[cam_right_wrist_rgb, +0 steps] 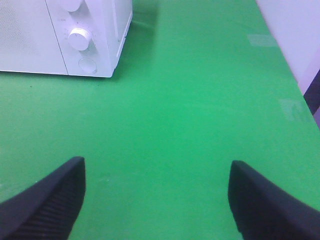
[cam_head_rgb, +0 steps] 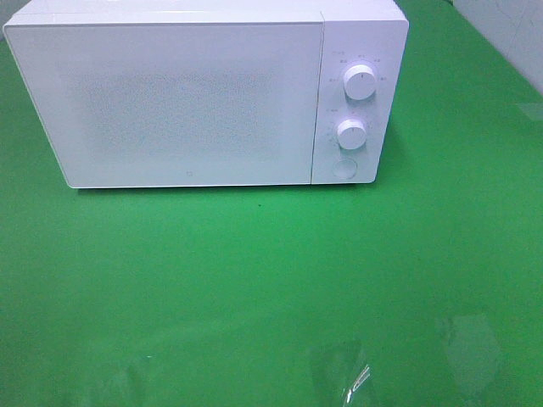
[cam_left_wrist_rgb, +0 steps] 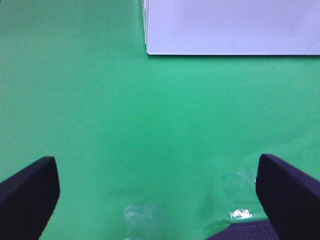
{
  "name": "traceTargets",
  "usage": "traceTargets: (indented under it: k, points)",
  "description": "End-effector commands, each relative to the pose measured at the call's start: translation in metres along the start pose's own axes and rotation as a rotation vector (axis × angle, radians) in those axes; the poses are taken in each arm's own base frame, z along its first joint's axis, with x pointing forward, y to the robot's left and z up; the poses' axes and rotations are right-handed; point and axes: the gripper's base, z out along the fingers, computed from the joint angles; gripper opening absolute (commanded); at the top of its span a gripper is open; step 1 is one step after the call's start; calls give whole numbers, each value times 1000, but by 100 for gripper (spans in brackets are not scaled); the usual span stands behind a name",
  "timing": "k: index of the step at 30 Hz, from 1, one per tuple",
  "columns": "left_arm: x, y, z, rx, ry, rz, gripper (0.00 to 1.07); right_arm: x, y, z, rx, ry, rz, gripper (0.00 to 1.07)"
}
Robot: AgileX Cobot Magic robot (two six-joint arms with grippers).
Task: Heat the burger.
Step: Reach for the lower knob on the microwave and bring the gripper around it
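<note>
The burger is out of view in every frame. A white microwave (cam_head_rgb: 204, 93) stands at the back of the green table with its door shut; two round knobs (cam_head_rgb: 360, 82) and a round button sit on its right panel. It also shows in the left wrist view (cam_left_wrist_rgb: 230, 25) and the right wrist view (cam_right_wrist_rgb: 65, 35). My left gripper (cam_left_wrist_rgb: 155, 200) is open and empty over bare green cloth in front of the microwave. My right gripper (cam_right_wrist_rgb: 157, 200) is open and empty over the cloth, off the microwave's right front corner. Neither gripper shows in the exterior high view.
The green cloth (cam_head_rgb: 271, 280) covers the table. Clear tape patches (cam_head_rgb: 352, 377) lie near the front edge and also show in the left wrist view (cam_left_wrist_rgb: 240, 212). A pale wall (cam_right_wrist_rgb: 295, 30) runs along the table's right side.
</note>
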Motion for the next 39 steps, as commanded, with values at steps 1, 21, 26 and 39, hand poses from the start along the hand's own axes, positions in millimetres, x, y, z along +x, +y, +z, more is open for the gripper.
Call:
traceTargets:
  k: [1, 21, 26, 39]
  points:
    - [5, -1, -8, 9, -67, 1, 101, 1, 0, -3, -1, -34, 7, 75]
    - [9, -2, -12, 9, -102, 4, 101, 1, 0, -3, -1, -34, 7, 75]
    - [9, -2, -12, 9, -102, 4, 101, 1, 0, -3, -1, -34, 7, 75]
    - [9, -2, -12, 9, -102, 5, 101, 1, 0, -3, -1, -34, 8, 75]
